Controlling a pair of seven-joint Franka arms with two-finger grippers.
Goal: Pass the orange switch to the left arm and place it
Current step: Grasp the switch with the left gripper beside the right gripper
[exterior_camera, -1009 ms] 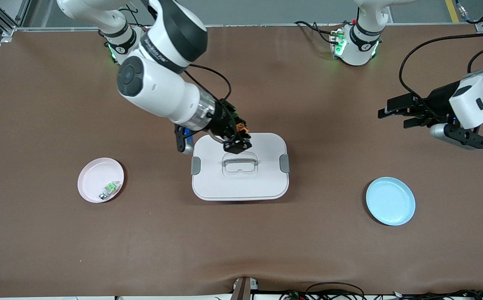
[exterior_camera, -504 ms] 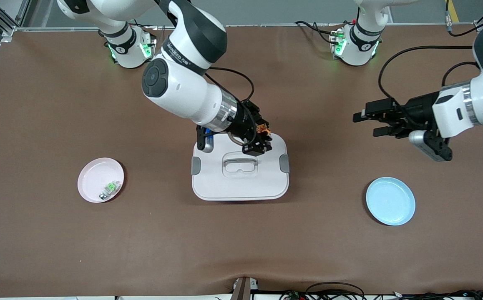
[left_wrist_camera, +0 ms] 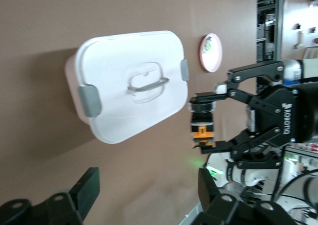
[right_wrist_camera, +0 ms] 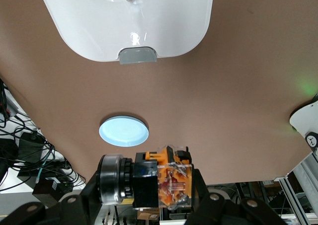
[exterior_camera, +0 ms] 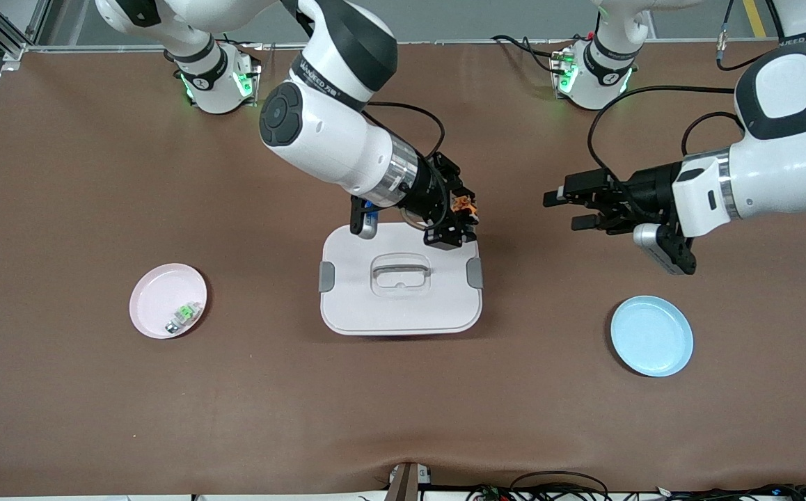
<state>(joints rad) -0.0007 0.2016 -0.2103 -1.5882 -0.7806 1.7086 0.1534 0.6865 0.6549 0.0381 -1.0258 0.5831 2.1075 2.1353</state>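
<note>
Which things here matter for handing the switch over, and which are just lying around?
Job: orange switch, held in right tool over the box; left tool, open; box to avoid.
Lying about: pink plate with green component; blue plate.

You had the box (exterior_camera: 400, 284) at mid-table between two plates, one plate (exterior_camera: 168, 300) toward the right arm's end holding a small component (exterior_camera: 184, 316), the other plate (exterior_camera: 651, 336) toward the left arm's end and slightly nearer the front camera.

right tool (exterior_camera: 460, 221) w/ orange switch (exterior_camera: 464, 204) shifted past box (exterior_camera: 400, 306) corner, left tool (exterior_camera: 566, 210) moved closer
</note>
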